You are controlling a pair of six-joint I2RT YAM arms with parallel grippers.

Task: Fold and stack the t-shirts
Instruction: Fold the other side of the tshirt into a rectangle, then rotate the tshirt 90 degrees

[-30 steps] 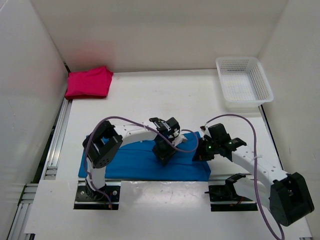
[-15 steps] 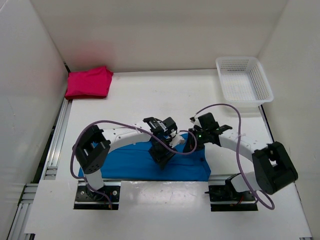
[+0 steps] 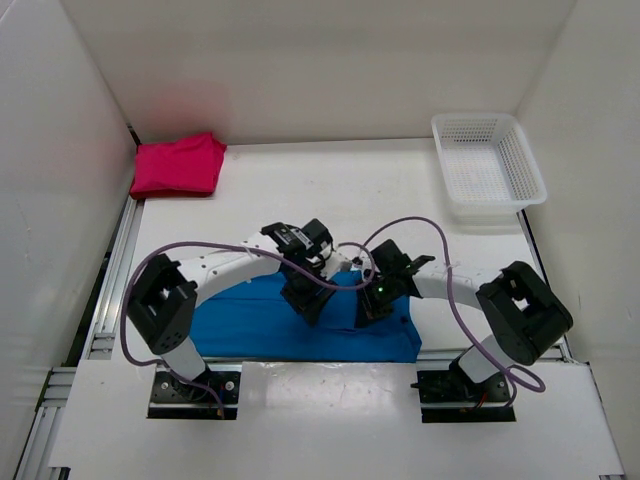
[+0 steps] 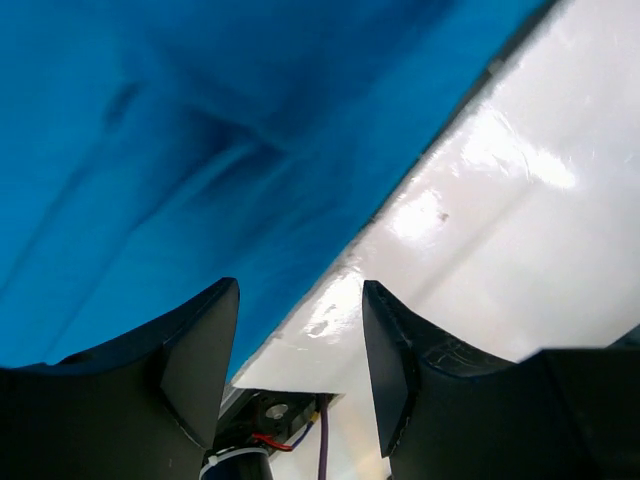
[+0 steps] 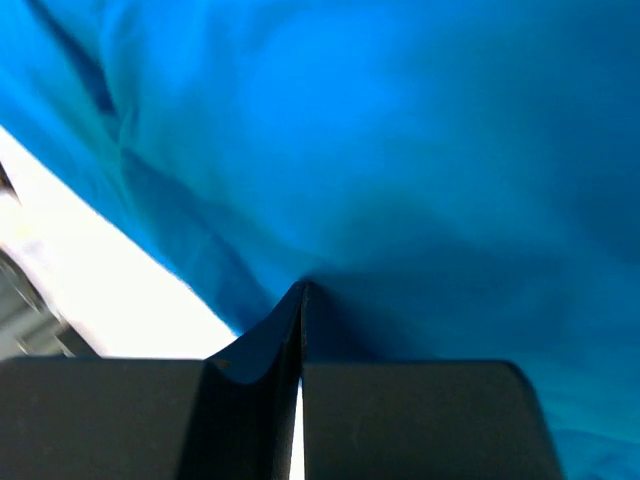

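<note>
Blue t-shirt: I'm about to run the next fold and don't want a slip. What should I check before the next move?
1. Right gripper holds the blue t-shirt: ok, shut, fabric puckered at its tips.
2. Left gripper holds it too: not ok, open over the shirt's edge.
3. Pink t-shirt folded, out of the way: ok.
4. Basket apart from both arms: ok.
5. Shirt lying flat under the arms: cannot tell.

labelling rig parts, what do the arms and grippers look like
The left arm and right arm are white curved links with black joint housings. A purple cable loops along each. Left gripper and right gripper fingers are matte black wedges; a green light glows by the right wrist.
</note>
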